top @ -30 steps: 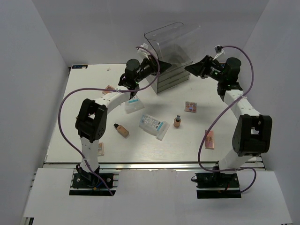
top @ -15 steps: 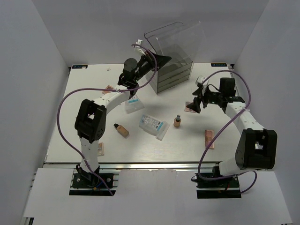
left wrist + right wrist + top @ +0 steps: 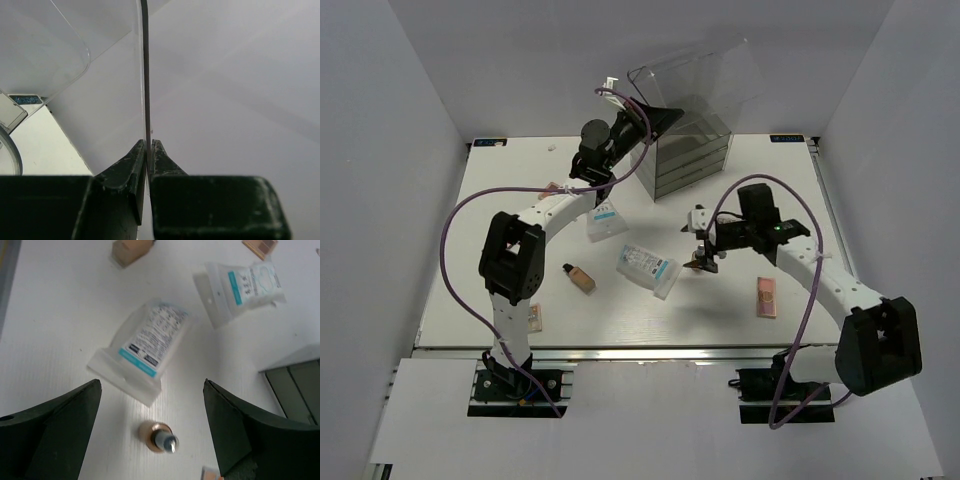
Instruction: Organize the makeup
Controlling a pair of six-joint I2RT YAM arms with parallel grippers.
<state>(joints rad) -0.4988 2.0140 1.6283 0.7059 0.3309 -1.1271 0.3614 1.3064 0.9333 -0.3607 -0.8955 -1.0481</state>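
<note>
An upright tan bottle point(image 3: 160, 437) stands below and between the spread fingers of my open right gripper point(image 3: 151, 385); in the top view that gripper point(image 3: 704, 262) hovers over it and mostly hides it. A white packet with blue print point(image 3: 648, 267) lies just to its left and also shows in the right wrist view point(image 3: 142, 345). A second packet point(image 3: 606, 222) lies farther back. Another tan bottle point(image 3: 581, 278) lies on its side. Flat pink palettes lie at the right point(image 3: 766, 297) and front left point(image 3: 535, 318). My left gripper point(image 3: 662, 118) is shut on the clear lid point(image 3: 145, 75) of the acrylic box.
The tall clear acrylic box with drawers point(image 3: 692, 160) stands at the back centre, its lid held tilted up. White walls enclose the table on three sides. A small palette point(image 3: 557, 188) lies by the left arm.
My right arm swung down from the box to above the upright bottle, gripper open. My left gripper lifted the clear lid a little higher.
</note>
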